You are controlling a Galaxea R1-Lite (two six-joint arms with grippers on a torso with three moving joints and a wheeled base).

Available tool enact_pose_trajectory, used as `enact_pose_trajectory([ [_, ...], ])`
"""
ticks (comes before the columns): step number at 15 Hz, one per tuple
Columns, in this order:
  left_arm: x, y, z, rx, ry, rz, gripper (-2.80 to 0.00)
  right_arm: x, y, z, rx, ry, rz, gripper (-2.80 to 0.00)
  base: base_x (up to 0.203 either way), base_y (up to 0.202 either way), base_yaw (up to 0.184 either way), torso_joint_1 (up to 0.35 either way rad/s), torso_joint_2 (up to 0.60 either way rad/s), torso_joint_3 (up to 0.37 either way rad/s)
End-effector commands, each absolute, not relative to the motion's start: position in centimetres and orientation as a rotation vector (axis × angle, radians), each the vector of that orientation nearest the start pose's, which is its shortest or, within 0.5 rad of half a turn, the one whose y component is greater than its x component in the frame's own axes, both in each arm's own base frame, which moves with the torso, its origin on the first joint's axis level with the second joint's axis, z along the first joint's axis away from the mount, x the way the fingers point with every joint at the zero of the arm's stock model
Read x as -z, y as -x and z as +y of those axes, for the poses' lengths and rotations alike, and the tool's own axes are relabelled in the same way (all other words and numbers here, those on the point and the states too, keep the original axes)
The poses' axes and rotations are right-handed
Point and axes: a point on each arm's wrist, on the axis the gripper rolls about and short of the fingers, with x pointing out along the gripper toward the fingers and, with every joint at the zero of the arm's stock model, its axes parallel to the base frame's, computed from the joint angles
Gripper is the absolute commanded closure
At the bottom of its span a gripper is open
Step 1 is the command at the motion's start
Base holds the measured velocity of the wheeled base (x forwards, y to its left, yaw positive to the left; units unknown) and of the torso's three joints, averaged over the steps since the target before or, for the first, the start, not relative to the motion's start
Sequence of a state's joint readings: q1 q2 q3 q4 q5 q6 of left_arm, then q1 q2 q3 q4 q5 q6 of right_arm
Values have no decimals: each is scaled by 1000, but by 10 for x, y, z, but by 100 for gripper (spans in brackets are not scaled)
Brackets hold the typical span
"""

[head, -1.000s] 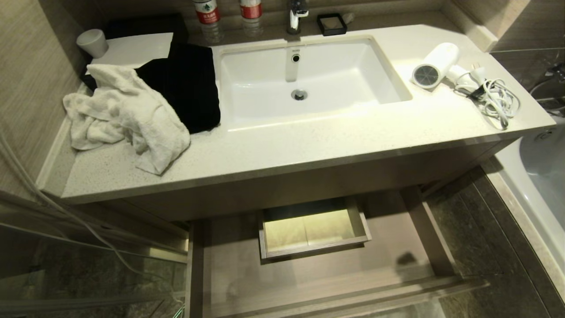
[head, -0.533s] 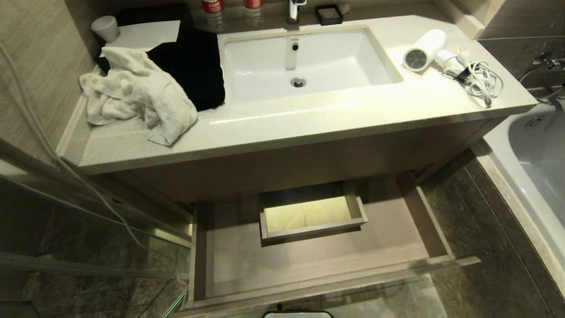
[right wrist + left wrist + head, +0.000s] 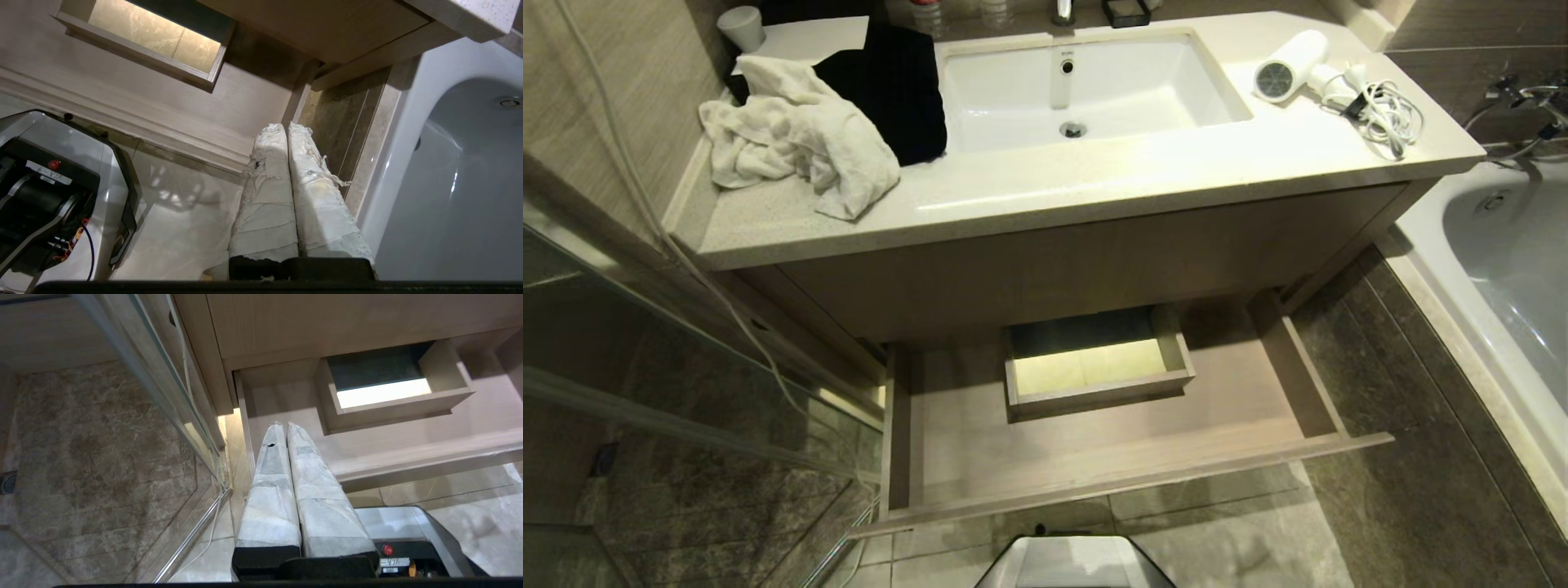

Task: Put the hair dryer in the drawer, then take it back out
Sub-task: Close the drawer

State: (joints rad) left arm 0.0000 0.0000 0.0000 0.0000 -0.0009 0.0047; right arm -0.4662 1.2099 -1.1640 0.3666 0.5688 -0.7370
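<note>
Bathroom vanity, drawer (image 3: 1111, 465) pulled fully out below the countertop (image 3: 1094, 188), its floor bare around the boxed cut-out (image 3: 1094, 371). Hair dryer (image 3: 1286, 69) lies on the countertop's right end, between sink (image 3: 1086, 82) and bathtub (image 3: 1494, 269). Left gripper (image 3: 284, 425) and right gripper (image 3: 286, 126): fingers pressed together, empty.

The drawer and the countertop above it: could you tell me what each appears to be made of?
The drawer looks like light-brown wood-grain laminate or veneer, matte, with fine straight grain lines. The countertop seems to be cream stone or quartz composite, polished: fine speckles and a soft sheen.
</note>
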Motion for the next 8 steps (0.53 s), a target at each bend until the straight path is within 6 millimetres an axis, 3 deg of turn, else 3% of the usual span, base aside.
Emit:
enact_pose_trajectory([
  [1, -75, 23, 0, 2, -5, -2, 0, -306, -148, -61, -230, 527, 301, 0, 0, 0, 0, -232, 293, 35],
  [8, -75, 23, 0, 2, -5, 0, 0, -303, -145, -59, -229, 528, 298, 0, 0, 0, 0, -172, 310, 127],
])
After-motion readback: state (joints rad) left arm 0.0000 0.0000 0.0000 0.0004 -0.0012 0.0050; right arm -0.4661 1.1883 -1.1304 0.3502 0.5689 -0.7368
